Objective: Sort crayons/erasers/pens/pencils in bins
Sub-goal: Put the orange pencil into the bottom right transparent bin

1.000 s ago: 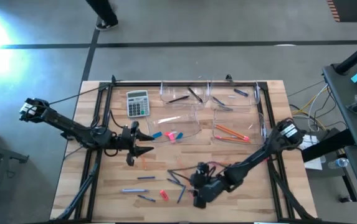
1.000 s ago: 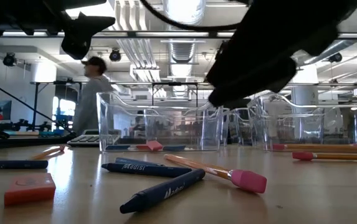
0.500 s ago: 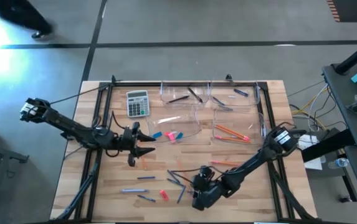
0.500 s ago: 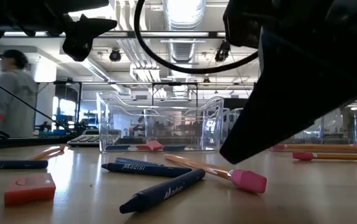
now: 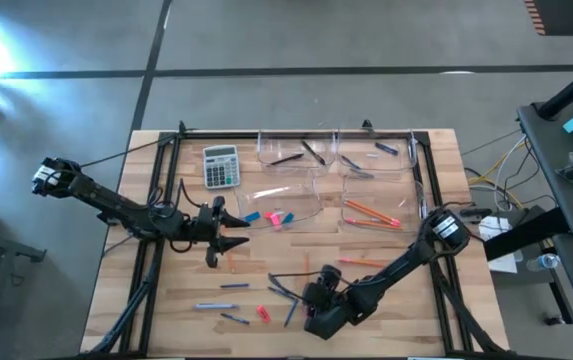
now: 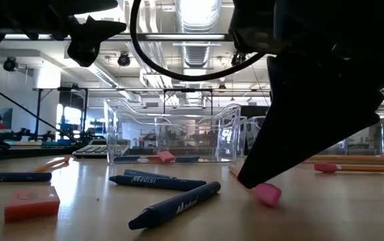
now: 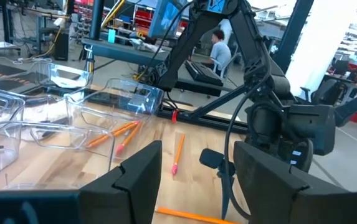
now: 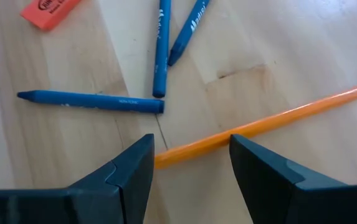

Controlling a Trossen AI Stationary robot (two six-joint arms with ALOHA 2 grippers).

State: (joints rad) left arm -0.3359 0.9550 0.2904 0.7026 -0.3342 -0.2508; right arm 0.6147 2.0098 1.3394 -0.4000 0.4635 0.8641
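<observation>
My right gripper (image 5: pixel 316 318) is low over the near middle of the table, open. In the right wrist view (image 8: pixel 190 140) its fingers stand on either side of one end of an orange pencil (image 8: pixel 303 112) lying flat on the wood. In the low view only that pencil's pink end (image 6: pixel 267 194) shows past the dark finger. Blue crayons (image 8: pixel 91 101) and a red-orange eraser (image 8: pixel 50 12) lie just beyond. My left gripper (image 5: pixel 231 238) hovers open at the table's left middle. Four clear bins (image 5: pixel 296 152) stand toward the far edge; one holds pencils (image 5: pixel 371 213). My right gripper comes at the orange pencil from above, slanting down, its open fingers across the shaft near one end (image 8: pixel 166 158). The pencil lies flat on the table. I cannot tell whether a finger (image 6: pixel 246 181) touches it.
A grey calculator (image 5: pixel 221 166) sits at the far left beside the bins. Loose crayons (image 5: pixel 221 305), an eraser (image 5: pixel 262 312) and another pencil (image 5: pixel 361 262) lie scattered on the near half. Pink and blue erasers (image 5: pixel 276 217) lie in the near left bin.
My right gripper has come down and moved toward the table's near edge and a little left, ending low over the orange pencil, whose shaft it now hides in the low view. A person in the room behind has walked out of view.
</observation>
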